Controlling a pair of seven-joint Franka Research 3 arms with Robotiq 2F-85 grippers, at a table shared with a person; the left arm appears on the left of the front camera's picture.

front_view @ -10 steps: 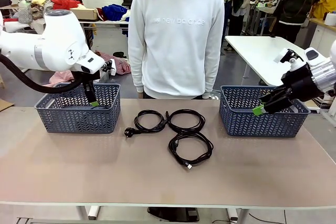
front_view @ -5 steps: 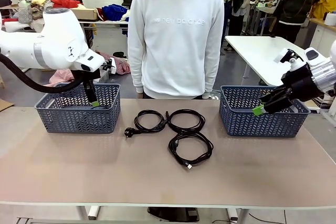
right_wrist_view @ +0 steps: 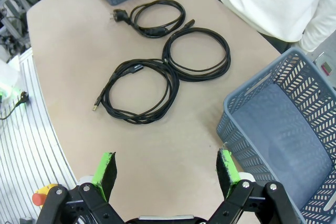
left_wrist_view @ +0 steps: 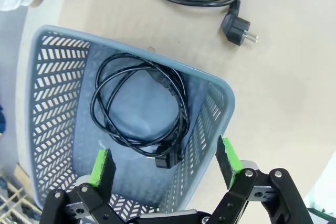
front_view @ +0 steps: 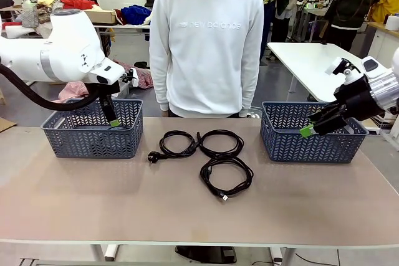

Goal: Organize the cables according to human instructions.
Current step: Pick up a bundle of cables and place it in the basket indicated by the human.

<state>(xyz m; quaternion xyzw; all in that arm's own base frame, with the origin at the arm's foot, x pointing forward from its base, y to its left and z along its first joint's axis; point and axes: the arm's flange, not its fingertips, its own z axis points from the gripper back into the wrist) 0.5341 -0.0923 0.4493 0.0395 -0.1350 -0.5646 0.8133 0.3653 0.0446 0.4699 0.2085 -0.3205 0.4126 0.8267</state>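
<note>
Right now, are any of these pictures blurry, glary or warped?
Front view: sharp, evenly lit, no glare on the table. Left wrist view: wide-angle bend curves the basket, the cable inside is crisp. Right wrist view: table edge bows, focus good.

The front view looks down at a slant across the tabletop [front_view: 75, 204] at the person [front_view: 209, 42] beyond. The left wrist view looks straight down, close over the basket [left_wrist_view: 47, 103] below the left end effector [left_wrist_view: 164, 153]. The right wrist view looks down from higher, past the right end effector [right_wrist_view: 166, 158]. The cables [right_wrist_view: 173, 82] ahead of it show in the front view too.
</note>
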